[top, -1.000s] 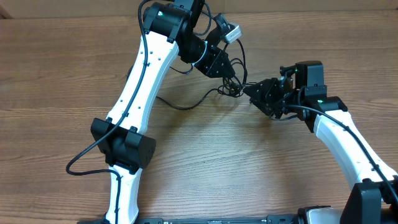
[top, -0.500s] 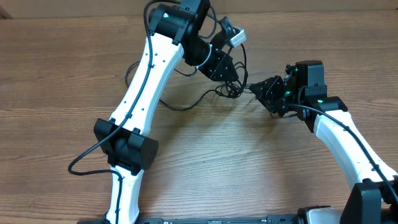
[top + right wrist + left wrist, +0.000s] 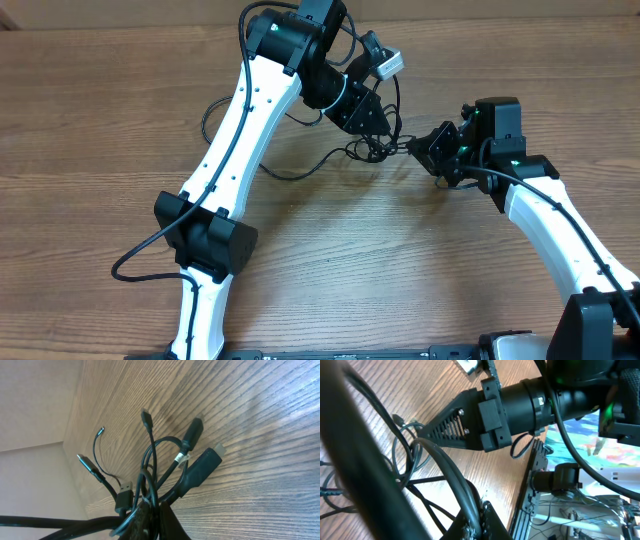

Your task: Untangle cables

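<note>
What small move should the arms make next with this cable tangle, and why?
Probably ease the right gripper slowly away from the left gripper. Both look shut on the cables, which bunch in the short gap between them, and several plug ends stick out free, so a gentle pull should loosen the tangle.

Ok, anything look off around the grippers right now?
Only the cables: knotted in a clump between the left gripper and right gripper, one strand trailing left across the table. No visible damage.
</note>
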Available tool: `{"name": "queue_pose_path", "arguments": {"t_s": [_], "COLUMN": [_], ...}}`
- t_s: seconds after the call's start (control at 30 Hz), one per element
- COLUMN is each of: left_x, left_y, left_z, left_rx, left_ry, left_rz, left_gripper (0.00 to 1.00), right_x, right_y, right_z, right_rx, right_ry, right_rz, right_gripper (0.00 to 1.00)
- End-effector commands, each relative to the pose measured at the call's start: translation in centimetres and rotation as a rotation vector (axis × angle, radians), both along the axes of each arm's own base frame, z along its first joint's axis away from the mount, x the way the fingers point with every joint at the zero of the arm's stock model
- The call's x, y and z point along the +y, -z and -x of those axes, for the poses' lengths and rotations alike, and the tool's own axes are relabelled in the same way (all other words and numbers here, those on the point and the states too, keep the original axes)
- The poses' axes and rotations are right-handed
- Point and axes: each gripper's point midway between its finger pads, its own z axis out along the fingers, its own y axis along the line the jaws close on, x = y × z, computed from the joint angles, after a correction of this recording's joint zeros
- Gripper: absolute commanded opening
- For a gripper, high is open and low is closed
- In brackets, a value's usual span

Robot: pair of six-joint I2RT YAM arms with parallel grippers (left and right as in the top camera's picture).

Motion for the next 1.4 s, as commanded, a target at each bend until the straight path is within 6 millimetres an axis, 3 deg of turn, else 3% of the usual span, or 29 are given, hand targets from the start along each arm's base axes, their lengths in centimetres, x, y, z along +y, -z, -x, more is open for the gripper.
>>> {"name": "queue_pose_path", "arguments": {"t_s": [0.0, 0.2, 0.33, 0.5, 0.63, 0.83, 0.93, 1.17, 1.37], "left_x": [0.4, 3.0, 4.4, 5.5, 6.3, 12.4, 14.7, 16.0, 15.3], "left_y": [-0.7, 1.2, 1.2, 1.3, 1.5, 3.6, 3.9, 4.0, 3.9], "left_z": [-0.4, -2.9, -3.9, -4.6, -5.1, -8.2, -8.8, -9.1, -8.8], "left_rx": [-0.070, -0.109, -0.105, -0.094, -0.101, -0.086, -0.042, 0.002, -0.013], "left_ry": [-0.014, -0.140, -0.182, -0.217, -0.239, -0.600, -0.770, -0.869, -0.788], "left_rz": [-0.034, -0.198, -0.207, -0.211, -0.233, -0.527, -0.600, -0.614, -0.589], "left_gripper": [0.04, 0.04, 0.04, 0.04, 0.04, 0.04, 0.04, 0.04, 0.04], "right_x": [0.3, -1.0, -5.7, -9.8, -11.5, -14.2, -14.7, -15.5, -14.4], "right_y": [0.6, 3.5, 6.5, 7.2, 7.1, 6.9, 6.9, 6.8, 6.8], "right_z": [0.7, 4.7, 9.0, 11.2, 10.9, 10.2, 9.9, 9.5, 8.2], "right_rx": [0.037, 0.187, 0.391, 0.485, 0.478, 0.484, 0.485, 0.479, 0.428], "right_ry": [-0.011, -0.082, -0.017, 0.042, 0.087, 0.252, 0.285, 0.318, 0.292], "right_rz": [-0.001, 0.119, 0.386, 0.610, 0.697, 0.711, 0.676, 0.658, 0.598], "right_gripper": [0.04, 0.04, 0.04, 0.04, 0.04, 0.04, 0.04, 0.04, 0.04]}}
